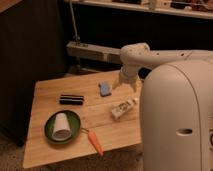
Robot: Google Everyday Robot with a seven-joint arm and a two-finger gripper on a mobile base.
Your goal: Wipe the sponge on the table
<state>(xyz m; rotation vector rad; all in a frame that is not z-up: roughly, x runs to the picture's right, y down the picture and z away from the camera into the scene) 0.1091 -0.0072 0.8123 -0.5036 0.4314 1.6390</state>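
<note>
The blue sponge lies flat on the light wooden table, toward its far right part. My gripper hangs from the white arm just to the right of the sponge, well above the tabletop. Its two fingers point down and stand apart, with nothing between them. The gripper is not touching the sponge.
A black bar lies left of the sponge. A green plate holds a white cup on its side at the front left. An orange carrot and a white-green packet lie nearer. My white body covers the table's right side.
</note>
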